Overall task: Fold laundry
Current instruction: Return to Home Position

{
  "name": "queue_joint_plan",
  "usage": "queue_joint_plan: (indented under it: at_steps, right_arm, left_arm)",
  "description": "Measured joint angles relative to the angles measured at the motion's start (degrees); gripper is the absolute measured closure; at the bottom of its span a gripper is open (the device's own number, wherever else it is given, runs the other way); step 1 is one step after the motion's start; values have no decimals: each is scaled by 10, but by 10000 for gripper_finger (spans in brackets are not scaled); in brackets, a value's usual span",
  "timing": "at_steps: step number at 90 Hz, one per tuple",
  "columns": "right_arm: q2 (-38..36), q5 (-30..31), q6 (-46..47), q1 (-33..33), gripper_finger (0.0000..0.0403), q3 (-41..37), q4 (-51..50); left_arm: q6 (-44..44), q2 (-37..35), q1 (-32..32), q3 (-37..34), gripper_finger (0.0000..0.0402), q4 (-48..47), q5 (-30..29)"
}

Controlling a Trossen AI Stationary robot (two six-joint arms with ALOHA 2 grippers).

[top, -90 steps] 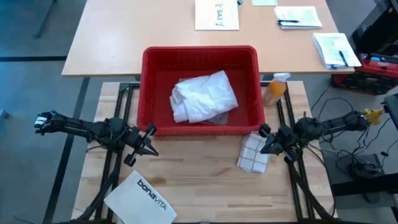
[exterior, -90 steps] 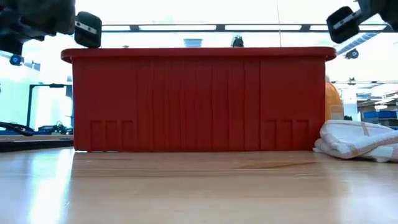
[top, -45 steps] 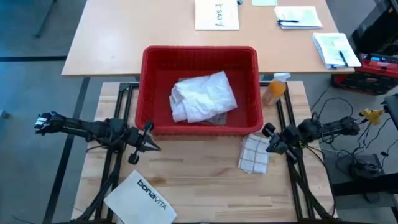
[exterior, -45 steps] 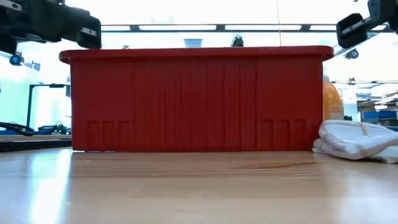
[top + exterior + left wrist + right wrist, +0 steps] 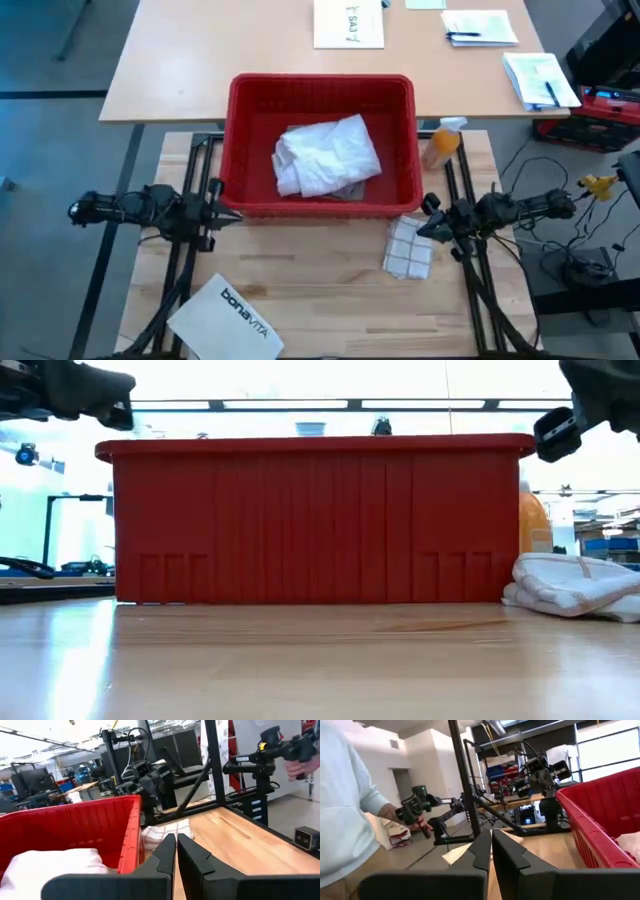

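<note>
While the white shirt lies in the red bin, the left claw hangs clenched and empty beside it; the right claw, likewise clenched, holds nothing.

Bundled white shirt, lying in red bin

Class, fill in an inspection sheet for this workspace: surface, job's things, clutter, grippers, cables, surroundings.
Surface: wooden table, no spills seen.
Job's things: white shirt lies bundled inside the red bin.
Clutter: checked cloth and orange spray bottle right of the bin; bonavita bag front left.
Grippers: left gripper shut, empty, near the bin's left front corner; right gripper shut, empty, beside the cloth.
Cables: loops on the floor, right.
Surroundings: beige table behind; a person nearby.
</note>
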Motion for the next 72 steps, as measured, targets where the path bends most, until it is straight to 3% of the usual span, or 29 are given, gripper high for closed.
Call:
queue_joint_plan:
  at_steps: [14,27,49,72]
  right_arm:
    - [0,1,0,0,403,0,-3]
    - [0,5,19,0,403,0,-17]
    - [0,5,25,0,403,0,-23]
    - [0,5,30,0,403,-1,-25]
  left_arm:
    - [0,-63,0,-3,401,-36,0]
    - [-4,-61,0,-4,401,-38,-10]
    - [-36,-63,0,-81,402,186,35]
    - [-64,-65,0,-137,402,216,51]
